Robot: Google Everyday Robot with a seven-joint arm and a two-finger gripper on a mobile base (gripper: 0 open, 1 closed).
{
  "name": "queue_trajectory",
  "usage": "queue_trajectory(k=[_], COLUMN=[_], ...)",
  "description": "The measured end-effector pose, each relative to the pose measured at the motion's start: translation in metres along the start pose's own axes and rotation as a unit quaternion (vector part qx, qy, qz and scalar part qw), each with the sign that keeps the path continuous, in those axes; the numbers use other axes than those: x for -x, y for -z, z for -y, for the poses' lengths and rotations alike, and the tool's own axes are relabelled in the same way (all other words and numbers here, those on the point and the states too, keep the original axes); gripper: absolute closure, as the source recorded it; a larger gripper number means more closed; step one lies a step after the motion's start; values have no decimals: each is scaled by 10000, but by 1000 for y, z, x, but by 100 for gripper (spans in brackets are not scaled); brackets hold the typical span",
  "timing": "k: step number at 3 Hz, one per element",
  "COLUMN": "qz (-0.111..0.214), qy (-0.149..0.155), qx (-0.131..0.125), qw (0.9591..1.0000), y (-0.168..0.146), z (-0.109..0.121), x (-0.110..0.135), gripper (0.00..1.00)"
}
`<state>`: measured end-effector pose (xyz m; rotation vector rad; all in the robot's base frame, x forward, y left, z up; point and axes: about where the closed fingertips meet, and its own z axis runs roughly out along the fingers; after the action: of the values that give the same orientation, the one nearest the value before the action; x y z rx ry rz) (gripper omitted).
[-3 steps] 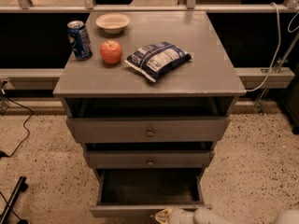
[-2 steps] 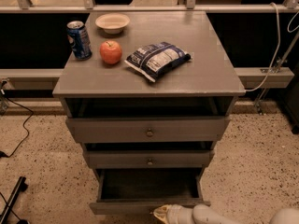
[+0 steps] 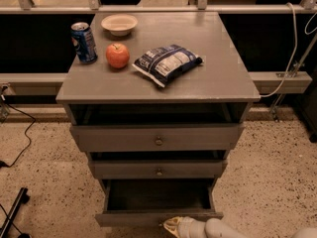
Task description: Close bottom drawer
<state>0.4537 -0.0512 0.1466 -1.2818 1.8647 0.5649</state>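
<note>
At the foot of the bench [image 3: 213, 83], the bottom drawer [image 3: 129, 218] stands pulled well out, further than the two drawers above it, with its dark inside open to view. Just before the drawer's front, slightly right of the bench's midline, sits the tool [image 3: 172, 225], its tip at or against the front's lower edge. It is clenched. To close the drawer well, I judge the push should land near the front's centre and run straight toward the bench's back, since an off-centre shove could skew the drawer and jam it. The drawer's front faces away from the bench, toward the camera. Its long axis runs side to side, parallel to the bench's front edge.
</note>
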Motion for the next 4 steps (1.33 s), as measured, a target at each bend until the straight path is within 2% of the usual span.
queue_trajectory(k=[1,2,3,4], qz=[175,210,197,284], qy=[351,734,960,1080], qx=[-407,-843,-1159,-1427], qw=[9984,9935,9884,9834], y=[-2,0,1,-4], z=[21,52,77,101], x=[-8,-21,-29,-24], gripper=[100,100,100,100])
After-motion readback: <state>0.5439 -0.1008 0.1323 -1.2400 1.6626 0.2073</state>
